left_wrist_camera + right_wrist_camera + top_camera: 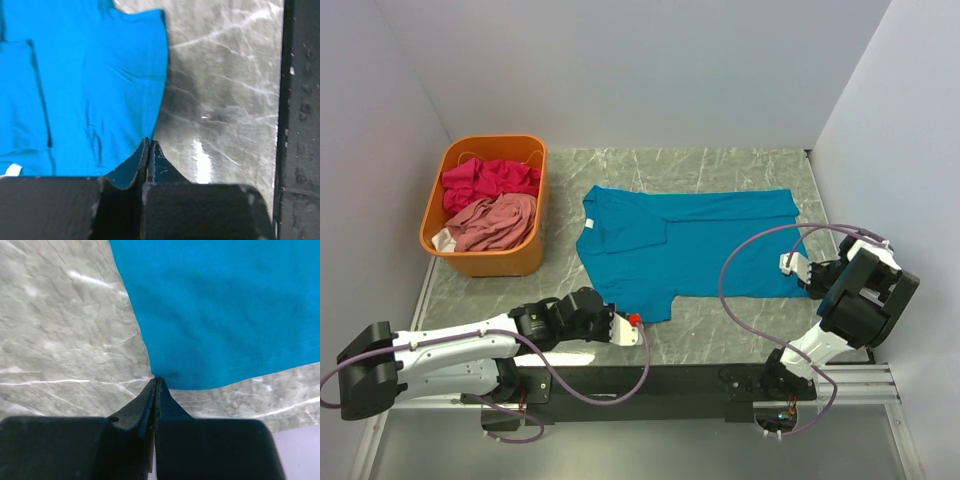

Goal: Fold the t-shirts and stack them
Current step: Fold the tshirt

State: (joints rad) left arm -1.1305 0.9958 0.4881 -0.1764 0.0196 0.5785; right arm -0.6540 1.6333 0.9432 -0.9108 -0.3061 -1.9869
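The teal-blue t-shirt (690,245) lies spread on the marble table, its left part folded over. My left gripper (634,322) sits at its near left edge. In the left wrist view the jaws (150,143) are pressed together right on the shirt's hem (90,90). My right gripper (792,266) is at the near right corner. In the right wrist view its jaws (157,380) are shut on the puckered corner of the shirt (215,305). The magenta-pink shirt (490,180) and the salmon-pink shirt (495,222) lie crumpled in the basket.
The orange basket (485,264) stands at the far left of the table. A black rail (650,385) runs along the near edge and also shows in the left wrist view (300,125). White walls enclose the table on three sides.
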